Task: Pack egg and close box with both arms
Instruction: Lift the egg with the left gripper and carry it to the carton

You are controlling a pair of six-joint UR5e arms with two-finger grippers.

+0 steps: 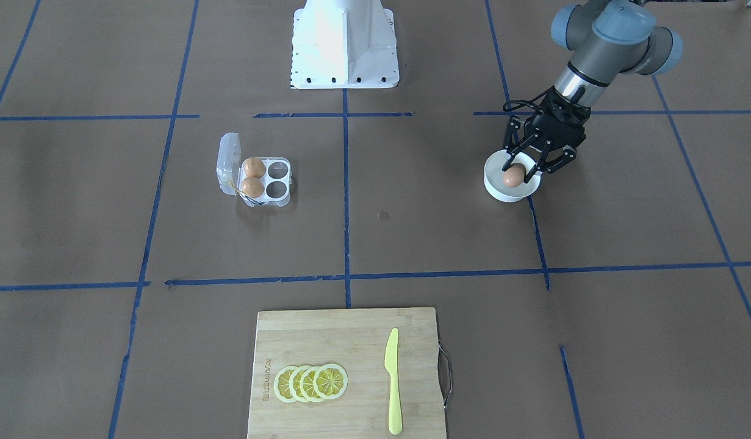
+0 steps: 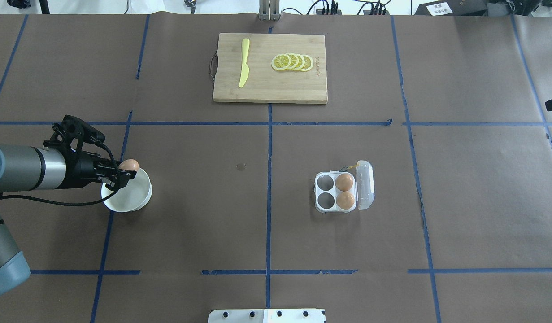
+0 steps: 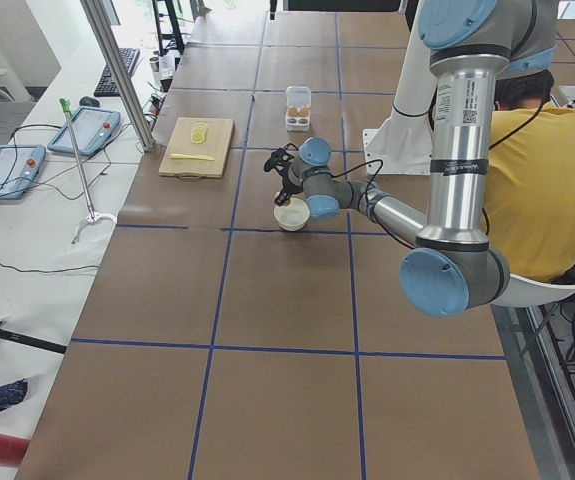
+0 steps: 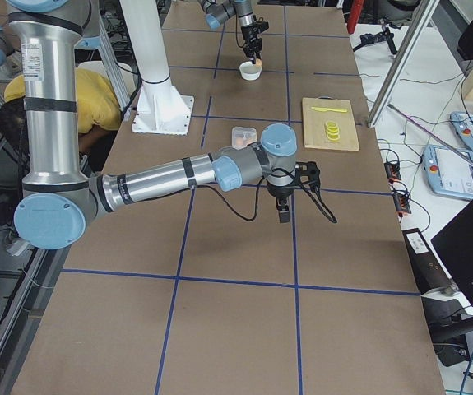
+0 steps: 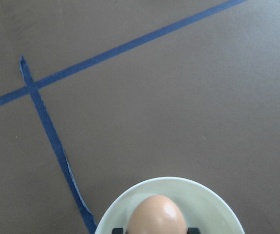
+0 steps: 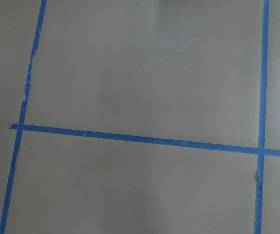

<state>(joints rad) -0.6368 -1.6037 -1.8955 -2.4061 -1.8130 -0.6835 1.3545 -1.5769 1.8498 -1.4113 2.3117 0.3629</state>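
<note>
- The left gripper [image 1: 521,171] has its two black fingers drawn in narrow around the egg [image 1: 513,177], one pad on each flank.
- The egg is orange-brown, smooth and matte, and in the left wrist view a soft highlight sits on its rounded crown.
- Directly beneath the gripper is one round white bowl [image 1: 496,189]. The egg hangs above the bowl, clear of its rim.
- Well away from that gripper, across the table's middle line, sits the egg carton [image 2: 325,198]. It is one clear plastic box with four round cups and a thin yellow band at one corner.
- Its lid [image 2: 364,185] stands swung back on the side farthest from the left gripper.
- Two carton eggs [image 2: 344,182] fill the two cups beside the lid, and the two cups nearer the gripper hold nothing.
- That makes three eggs, all the same colour: one in the fingers and two in the carton.
- The right gripper [image 4: 282,212] shows large in the right side view, hanging over plain brown paper to one side of the carton. How its fingers stand is impossible to say.
- The right wrist camera sees only paper and blue tape lines.
- Far forward of both grippers lies one wooden cutting board [image 2: 267,87].
- On it are one yellow knife [image 2: 243,63] and four overlapping lemon slices [image 2: 293,62].
</note>
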